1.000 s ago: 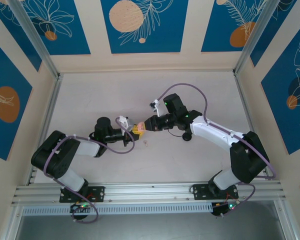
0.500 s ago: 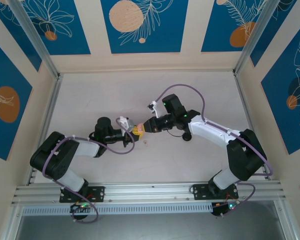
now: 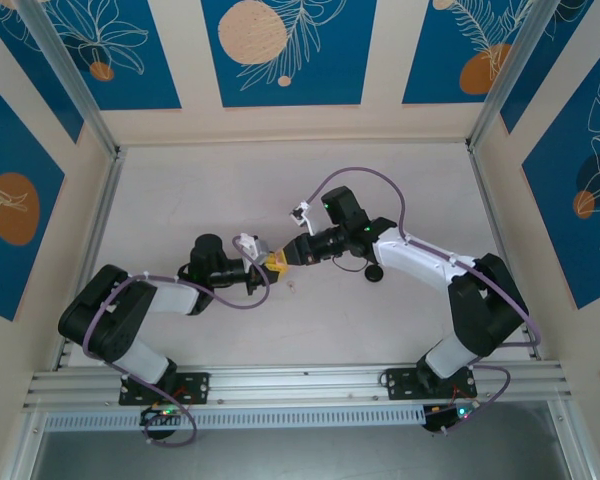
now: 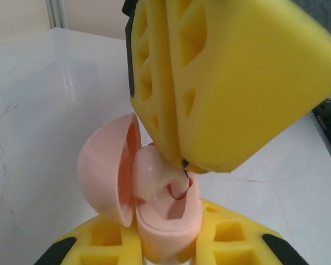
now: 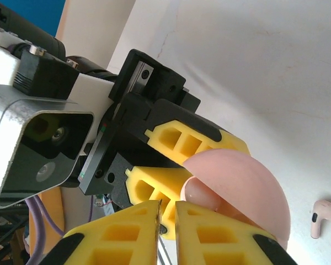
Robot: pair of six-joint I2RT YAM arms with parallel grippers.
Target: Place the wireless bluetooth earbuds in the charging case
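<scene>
We are partway through the first insertion. The left tool is clamped on the base of the pink charging case, holding it up off the surface with its lid swung open to one side. One pale pink earbud sits in the open mouth of the case, tilted. We judge it to be entering its socket and not yet fully seated.

The right tool has its tips right on that earbud from above. Its fingers stand narrow, with only a slim gap between them. We cannot tell whether they grip the earbud's stem or have just let go of it. In the overhead view the two tools meet tip to tip near the middle of the surface.

A second pale pink earbud lies loose on the surface just beside the held case, so the pink pair is at best half done. A dark round object, possibly another case, rests near the right arm and looks untouched. What is left, by our reckoning, is pressing this earbud home and then fetching the loose one.
</scene>
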